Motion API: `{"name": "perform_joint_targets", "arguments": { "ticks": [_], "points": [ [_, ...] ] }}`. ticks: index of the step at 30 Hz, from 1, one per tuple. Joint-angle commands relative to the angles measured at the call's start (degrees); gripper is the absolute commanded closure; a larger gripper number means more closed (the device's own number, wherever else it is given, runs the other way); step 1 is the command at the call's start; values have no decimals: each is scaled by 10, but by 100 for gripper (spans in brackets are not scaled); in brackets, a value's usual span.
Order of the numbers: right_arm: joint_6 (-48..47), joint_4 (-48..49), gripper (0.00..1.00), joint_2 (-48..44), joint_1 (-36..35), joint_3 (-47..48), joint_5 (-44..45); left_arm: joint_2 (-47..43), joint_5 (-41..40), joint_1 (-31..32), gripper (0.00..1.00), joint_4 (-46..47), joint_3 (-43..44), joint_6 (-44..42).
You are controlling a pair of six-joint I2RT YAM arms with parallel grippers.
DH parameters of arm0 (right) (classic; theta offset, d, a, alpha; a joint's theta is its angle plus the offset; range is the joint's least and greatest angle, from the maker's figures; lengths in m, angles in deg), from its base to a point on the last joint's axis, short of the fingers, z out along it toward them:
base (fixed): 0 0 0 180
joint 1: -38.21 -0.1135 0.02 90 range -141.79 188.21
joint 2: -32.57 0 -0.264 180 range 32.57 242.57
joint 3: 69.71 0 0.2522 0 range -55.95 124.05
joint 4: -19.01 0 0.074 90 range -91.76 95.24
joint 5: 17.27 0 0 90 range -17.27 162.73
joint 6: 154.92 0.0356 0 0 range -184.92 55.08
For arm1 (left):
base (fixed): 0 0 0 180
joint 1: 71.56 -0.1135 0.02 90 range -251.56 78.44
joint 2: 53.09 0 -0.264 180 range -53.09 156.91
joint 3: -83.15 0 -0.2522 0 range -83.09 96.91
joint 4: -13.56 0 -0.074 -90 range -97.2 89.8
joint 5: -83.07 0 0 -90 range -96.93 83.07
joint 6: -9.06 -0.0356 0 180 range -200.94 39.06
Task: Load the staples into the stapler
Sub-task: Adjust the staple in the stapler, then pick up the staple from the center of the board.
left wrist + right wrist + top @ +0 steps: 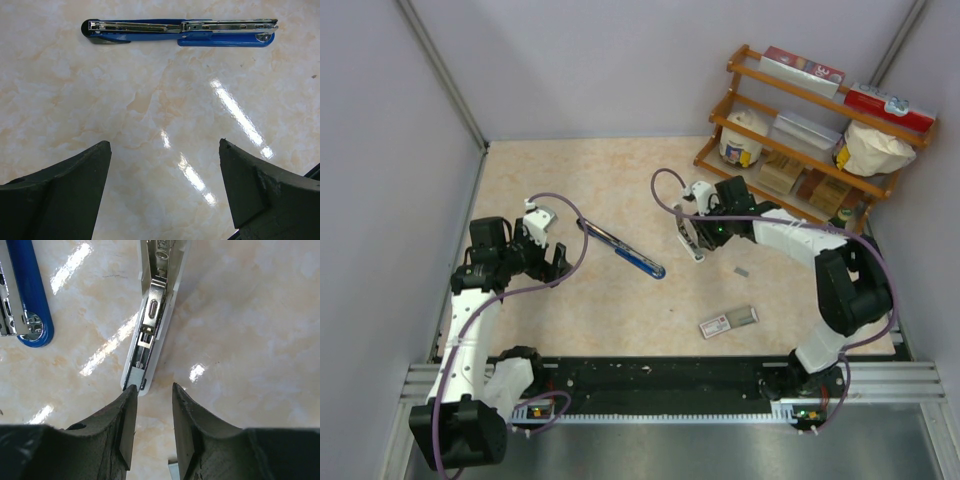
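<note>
Seen from above, a glossy cream marble-patterned table [570, 180] is holding two staplers and a box. The blue stapler [620, 250] is lying near the middle, hinged fully open into one long line, with its shiny metal channel facing up and its black end toward the left arm. The left gripper [164, 145] is hovering on the near side of it, jaws spread wide and empty.

To the right, the right gripper [153, 390] is sitting at the tip of a white stapler [155, 315], also opened. Its jaws are standing a narrow gap apart. A pale grey sliver is showing between them, on the table beyond; I cannot tell whether that is a strip of staples.

The red-and-white staple box [728, 322] is lying near the right arm, its grey tray slid out. That small grey sliver [742, 271] is resting between box and white stapler; too small to identify.

Staples are probably light, thin, slick and easily snapped, so pinching gently across the long sides seems wise. The stapler looks rigid but may be sliding easily on this polished surface.
</note>
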Motion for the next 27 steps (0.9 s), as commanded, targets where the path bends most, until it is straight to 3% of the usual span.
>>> {"name": "perform_joint_targets", "arguments": {
  "ticks": [1,10,27],
  "points": [
    [-19,-28,65,-53,14,44,-2,0,9,-3,8,18,-2,2],
    [-143,-112,63,-101,25,-47,60,0,24,-3,8,17,-2,1],
    [-178,-158,60,-23,49,-54,71,-8,31,-3,8,17,-4,-2]
  ]
}}
